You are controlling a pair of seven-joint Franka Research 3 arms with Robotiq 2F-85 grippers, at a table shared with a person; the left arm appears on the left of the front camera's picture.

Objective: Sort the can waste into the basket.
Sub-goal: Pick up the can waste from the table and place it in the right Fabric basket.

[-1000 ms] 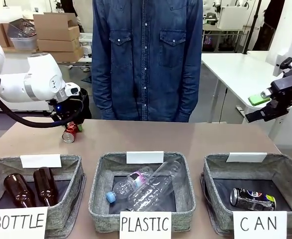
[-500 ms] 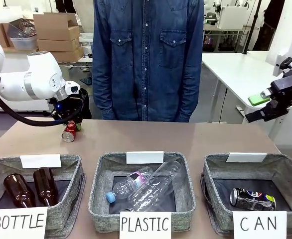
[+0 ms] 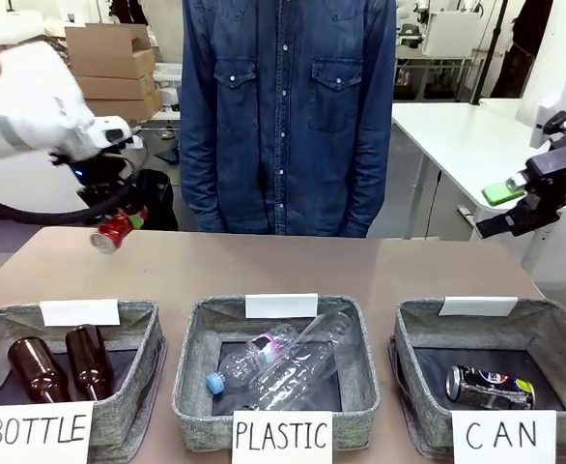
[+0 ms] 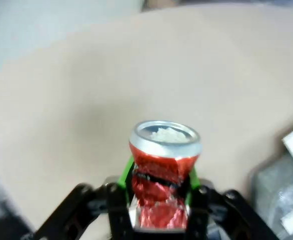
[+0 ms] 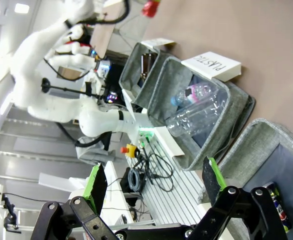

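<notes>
As the left gripper (image 3: 119, 223) clenches the red can (image 3: 109, 234) above the table (image 3: 360, 266), we note it dented. Right gripper (image 3: 496, 211) agape, empty.

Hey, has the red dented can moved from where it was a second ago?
Yes. The red can has risen off the table and shifted toward picture left, farther from the BOTTLE basket, clamped in the left end effector.
</notes>
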